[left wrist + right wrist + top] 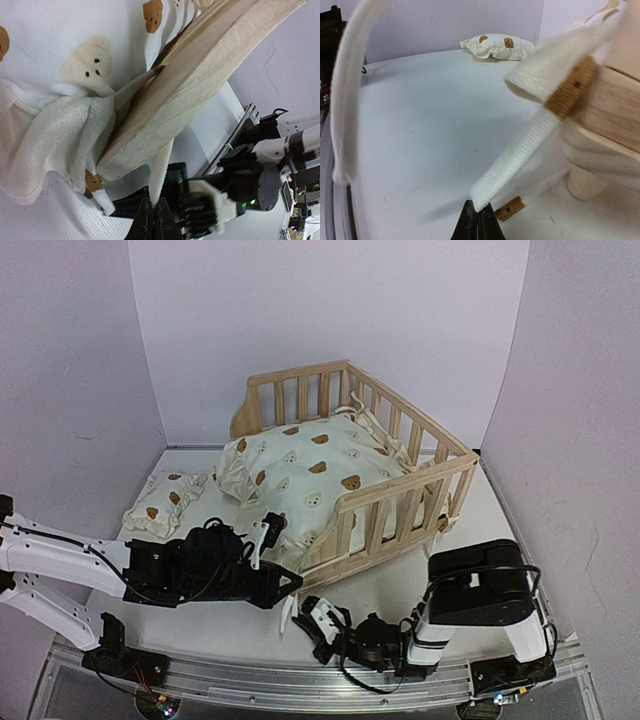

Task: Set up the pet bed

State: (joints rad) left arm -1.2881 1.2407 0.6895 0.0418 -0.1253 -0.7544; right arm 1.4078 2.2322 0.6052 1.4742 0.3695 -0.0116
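The light pine frame (400, 505) is sitting angled on the white surface (380, 588), with slatted rails standing on three sides. The cream bear-print cushion (310, 465) is lying inside, its ruffled near corner spilling over the open edge and a tie (517, 162) trailing from it. The small matching pillow (165, 502) is lying well apart, to the left.

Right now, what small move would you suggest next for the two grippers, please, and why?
Probably swing the right gripper toward the left gripper so the ties cross: each is shut on a loose cushion tie beside the frame, and nothing is knotted yet.
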